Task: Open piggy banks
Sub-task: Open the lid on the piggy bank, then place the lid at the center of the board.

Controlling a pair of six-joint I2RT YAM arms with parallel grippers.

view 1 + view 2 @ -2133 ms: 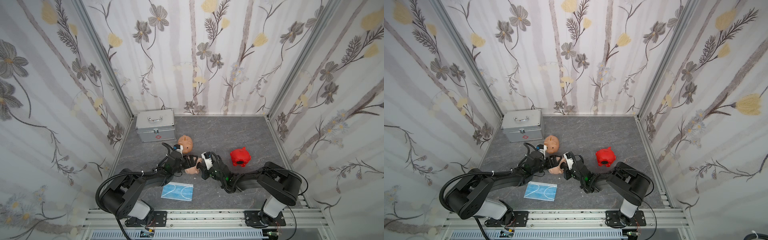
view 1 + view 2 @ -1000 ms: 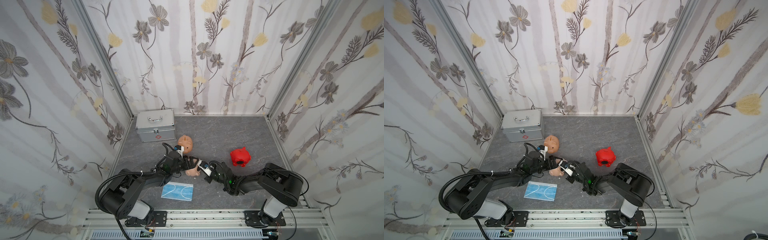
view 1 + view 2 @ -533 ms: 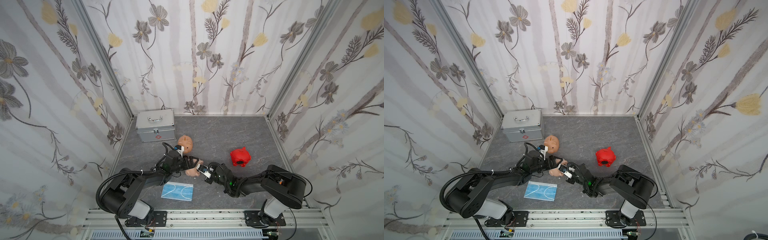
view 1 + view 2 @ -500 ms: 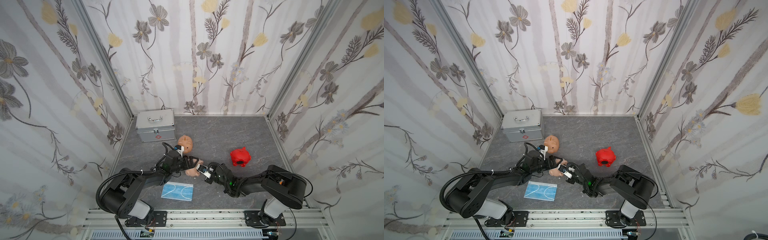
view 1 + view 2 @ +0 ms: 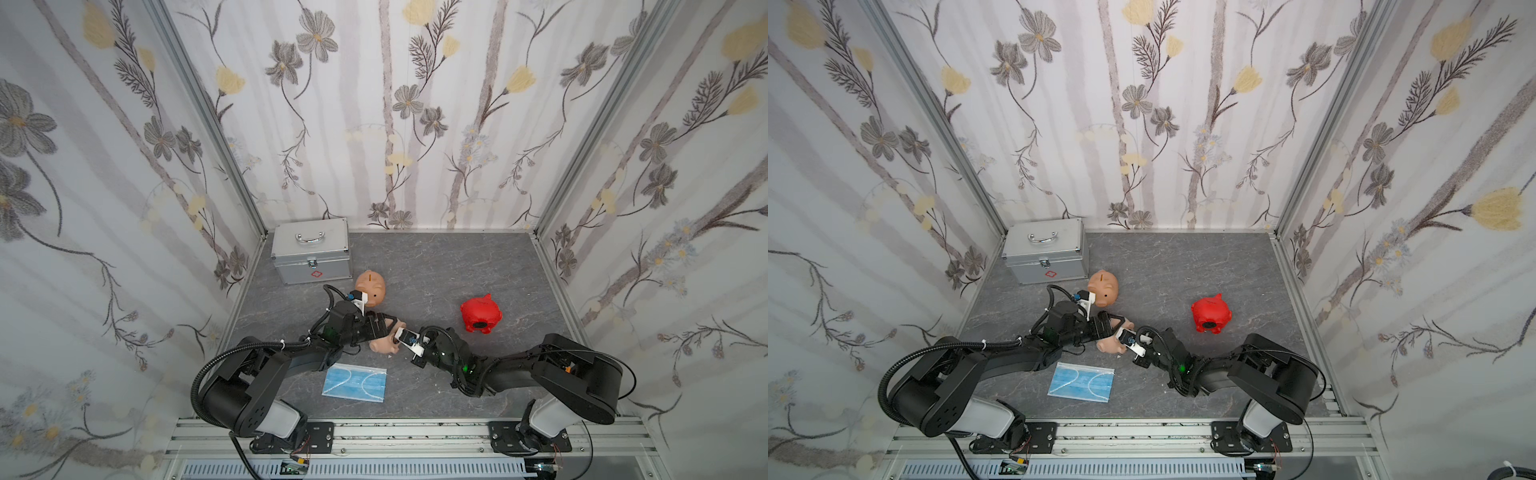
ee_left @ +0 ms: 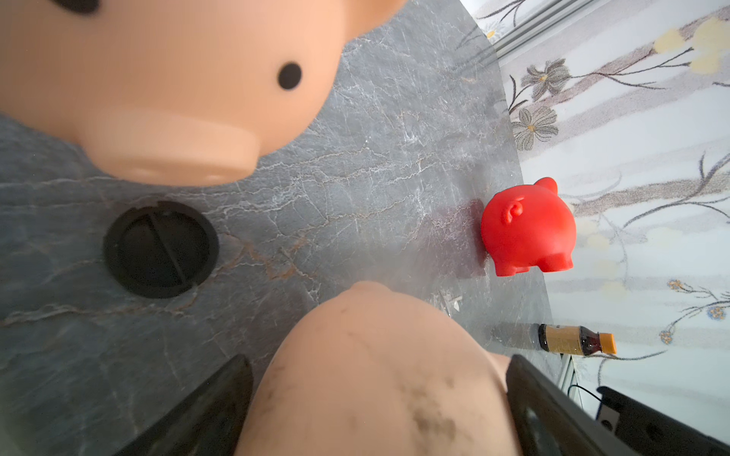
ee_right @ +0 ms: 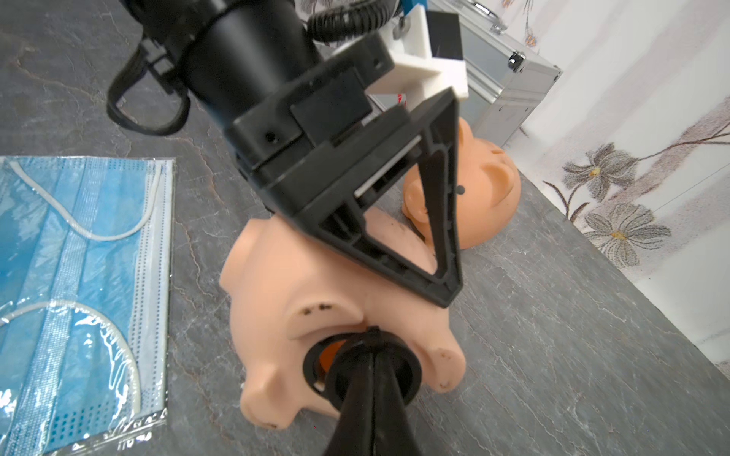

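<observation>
A peach-pink piggy bank (image 5: 384, 344) (image 7: 276, 284) lies on its side on the grey floor. My left gripper (image 5: 379, 328) (image 6: 375, 367) is clamped wide across its body, a finger against each flank. My right gripper (image 5: 398, 344) (image 7: 373, 343) is shut on this pig's black belly plug (image 7: 411, 373), which sits skewed in its hole with orange showing behind it. A second peach piggy bank (image 5: 371, 286) (image 6: 177, 79) stands just behind, and a loose black plug (image 6: 160, 248) lies on the floor near its snout. The red piggy bank (image 5: 481, 313) (image 5: 1212, 313) lies on its side to the right.
A silver metal case (image 5: 311, 254) stands in the back left corner. A wrapped blue face mask (image 5: 354, 382) lies on the floor in front of the arms. A small brown bottle (image 6: 576, 342) stands near the right wall. Flowered walls close in three sides.
My right wrist has rolled and sunk lower beside the held pig, its fingers staying at the belly plug. The left arm and the other two pigs have not moved.
</observation>
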